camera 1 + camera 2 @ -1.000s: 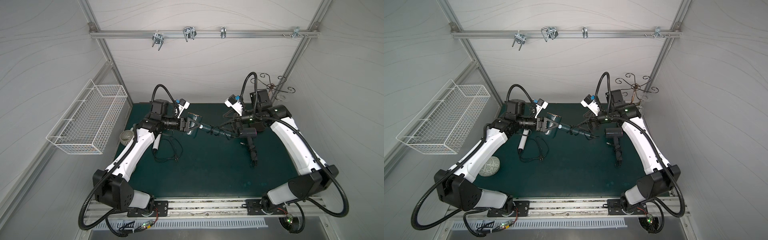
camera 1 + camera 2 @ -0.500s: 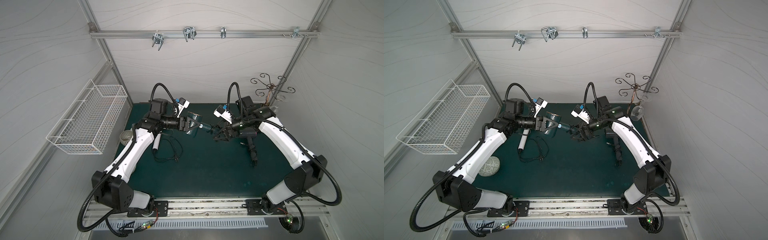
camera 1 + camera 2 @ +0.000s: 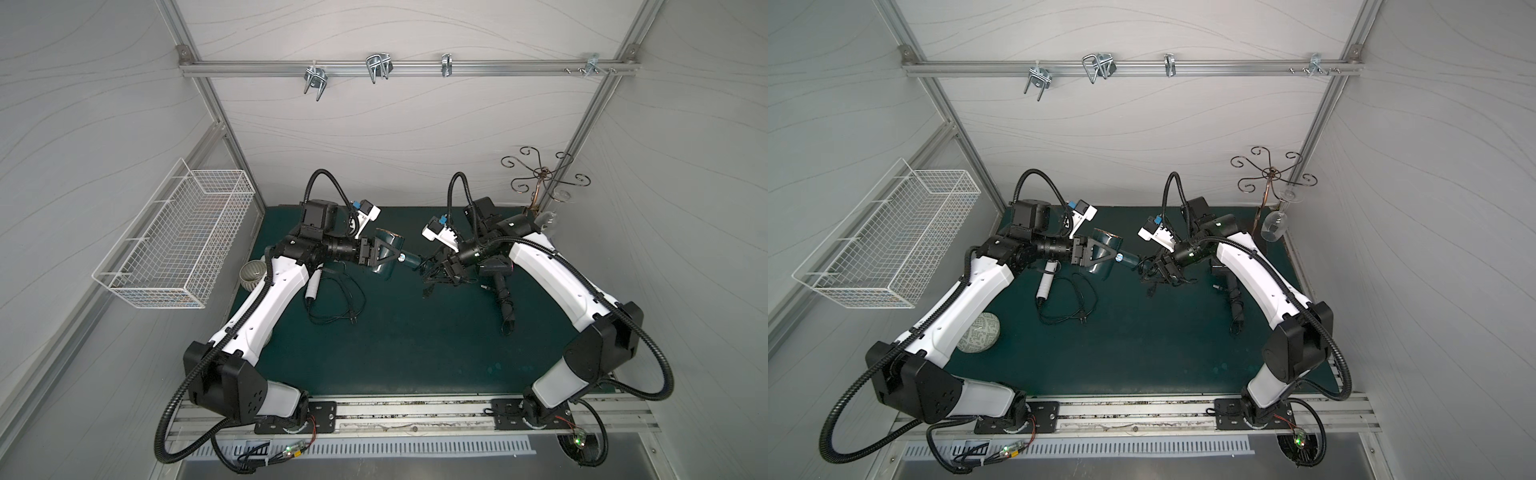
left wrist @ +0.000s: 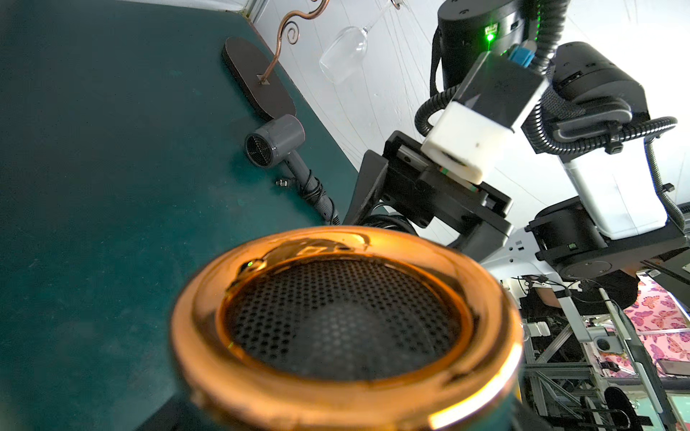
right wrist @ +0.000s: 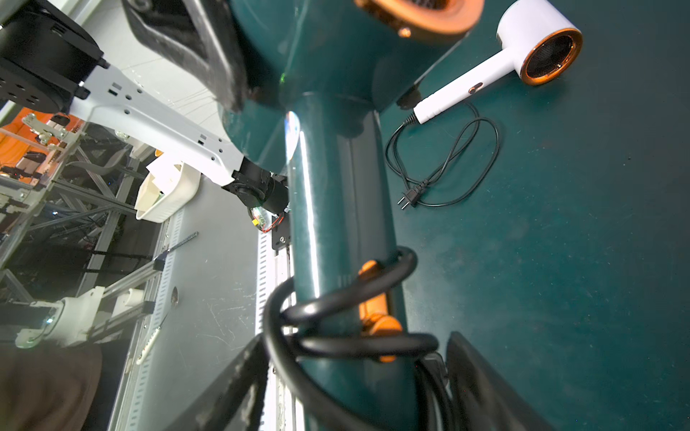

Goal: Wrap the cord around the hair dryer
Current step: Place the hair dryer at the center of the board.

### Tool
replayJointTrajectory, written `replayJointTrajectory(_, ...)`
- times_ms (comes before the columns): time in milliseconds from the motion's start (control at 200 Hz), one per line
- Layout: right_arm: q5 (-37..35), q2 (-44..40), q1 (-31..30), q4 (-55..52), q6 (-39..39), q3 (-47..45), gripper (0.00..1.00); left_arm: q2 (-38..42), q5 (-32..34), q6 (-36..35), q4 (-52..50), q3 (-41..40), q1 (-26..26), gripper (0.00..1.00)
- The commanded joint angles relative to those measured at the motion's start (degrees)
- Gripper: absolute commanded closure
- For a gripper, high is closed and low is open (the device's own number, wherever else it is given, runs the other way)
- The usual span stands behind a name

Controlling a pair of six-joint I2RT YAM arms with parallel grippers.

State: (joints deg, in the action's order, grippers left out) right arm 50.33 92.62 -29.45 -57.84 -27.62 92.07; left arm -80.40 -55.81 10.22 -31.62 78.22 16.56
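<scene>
The teal hair dryer hangs above the green mat. My left gripper is shut on its head, whose copper-rimmed grille fills the left wrist view. The handle points toward my right gripper. Two loops of black cord circle the handle near its orange buttons, and more cord hangs below. The right jaws straddle the handle's end and these loops, close against the cord on both sides. Whether they press on it does not show.
A white hair dryer with a loose cord lies under the left arm. A dark grey dryer with wound cord lies by the right arm. Also here: a wire basket, a patterned bowl, a scroll stand, a wine glass.
My right arm has swung left to the teal dryer's handle end, and its jaws have narrowed round the handle and cord. The left arm and dryer have stayed put.
</scene>
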Motion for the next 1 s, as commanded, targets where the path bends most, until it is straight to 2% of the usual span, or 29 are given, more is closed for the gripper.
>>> replayJointTrajectory(0,3.96,1.69,-1.46,-4.27,-1.48,-0.22,0.36,1.21,-3.25,1.12,9.74,5.41,0.05,1.0)
replayJointTrajectory(280,4.14,4.45,-3.32,-5.94,-1.75,0.44,0.6,1.13,-3.99,2.61,11.66,5.72,0.05,1.0)
replayJointTrajectory(355,4.86,5.0,-3.4,-6.35,-1.8,0.41,0.74,0.9,-3.89,2.7,11.78,5.72,0.05,1.0)
replayJointTrajectory(460,5.77,5.38,-3.39,-6.58,-1.7,0.02,1.0,0.64,-3.7,2.79,11.8,5.73,0.01,1.0)
replayJointTrajectory(595,8.89,5.0,-0.62,-3.51,1.71,-2.09,1.0,0.6,-1.34,2.44,10.59,5.59,0.05,1.0)
replayJointTrajectory(670,11.31,3.51,2.44,2.38,5.85,-5.22,1.0,0.84,1.49,1.58,8.98,5.42,0.05,0.75)
replayJointTrajectory(695,11.78,2.73,3.5,4.82,7.77,-6.42,1.0,1.01,2.78,1.32,8.41,5.33,-0.03,0.53)
replayJointTrajectory(720,11.9,2.35,4.31,6.71,9.29,-7.32,1.0,1.25,4.43,1.21,7.92,5.22,-0.1,0.38)
replayJointTrajectory(830,10.38,1.43,7.86,12.78,15.23,-9.97,1.0,2.12,7.8,1.98,8.2,4.23,-1.45,0.04)
replayJointTrajectory(855,9.94,1.49,8.48,13.91,16.5,-10.44,1.0,2.26,8.2,2.57,8.57,3.91,-1.85,0.02)
replayJointTrajectory(995,8.23,1.25,11.34,23.93,26.56,-16.42,1.0,2.62,10.53,3.4,8.86,3.51,-2.92,0.02)
